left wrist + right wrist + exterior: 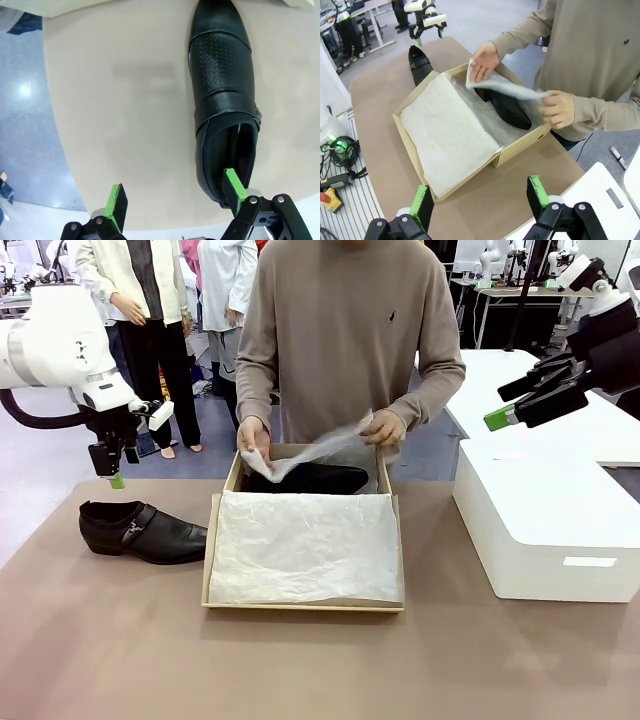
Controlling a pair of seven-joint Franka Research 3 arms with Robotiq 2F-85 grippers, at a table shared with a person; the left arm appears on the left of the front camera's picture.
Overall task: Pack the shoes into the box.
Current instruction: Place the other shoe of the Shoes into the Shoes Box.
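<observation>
Shoes (507, 107), shiny black leather pointed-toe dress pair: one in the box, one out. The shallow tan cardboard box (300, 607) sits mid-way across the brown table (300, 670). The near part of the box is covered by a crumpled white tissue paper lining (300, 550).

The loose shoe (140, 530) stands on its sole just left of the box, toe right at the box wall; can't tell if it touches. Its small metal buckle strap is on the side facing the robot. The left gripper (117, 475) hovers above that shoe's heel end, the end away from the box. Jaws spread wide, touching nothing.

A large white rounded-corner box (545, 530) stands right of the tan box, apart from it.

The second shoe (310, 478) lies crosswise in the far end of the tan box, on the lining. A person stands at the far side of the box, holding a thin white tissue sheet (320, 445) over the second shoe. One hand (252, 435) is at the box's far-left corner, the other hand (383, 427) at its far-right corner.

The right gripper (500, 406) is raised above the white box, right of the tan box. Jaws spread wide, empty.
</observation>
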